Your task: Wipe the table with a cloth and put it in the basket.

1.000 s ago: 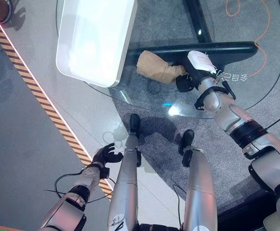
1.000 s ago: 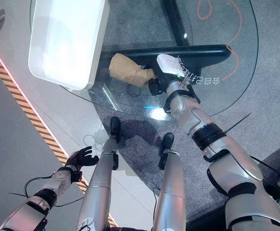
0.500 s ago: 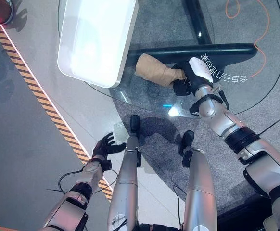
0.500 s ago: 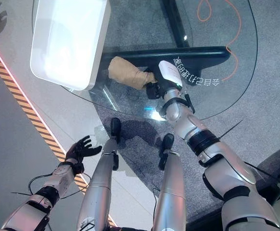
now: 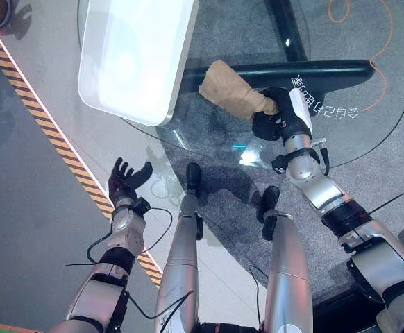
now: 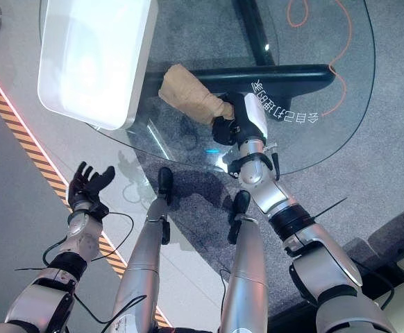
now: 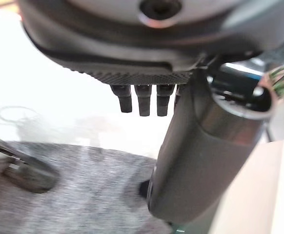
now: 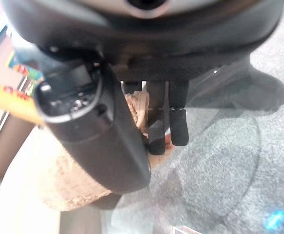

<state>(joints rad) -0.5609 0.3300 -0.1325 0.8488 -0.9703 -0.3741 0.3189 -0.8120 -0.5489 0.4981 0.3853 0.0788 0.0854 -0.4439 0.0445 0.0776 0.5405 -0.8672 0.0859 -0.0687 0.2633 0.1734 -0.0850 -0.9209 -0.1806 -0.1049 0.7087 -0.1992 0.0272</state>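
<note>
— While our right hand (image 5: 271, 118) clutches the tan cloth (image 5: 233, 94) on the glass desk (image 5: 368, 132), what does its wrist view add?
— We see fingers (image 8: 178, 124) curled into the cloth there. The cloth extends away from the hand toward the white basket (image 5: 136, 55). Our left hand (image 5: 122, 184) hangs with fingers spread over the floor.

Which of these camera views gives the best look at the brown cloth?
The left eye view: the whole cloth lies on the glass table, one end gripped by the right hand. The right eye view matches. The right wrist view shows part of it past curled fingers.
</note>
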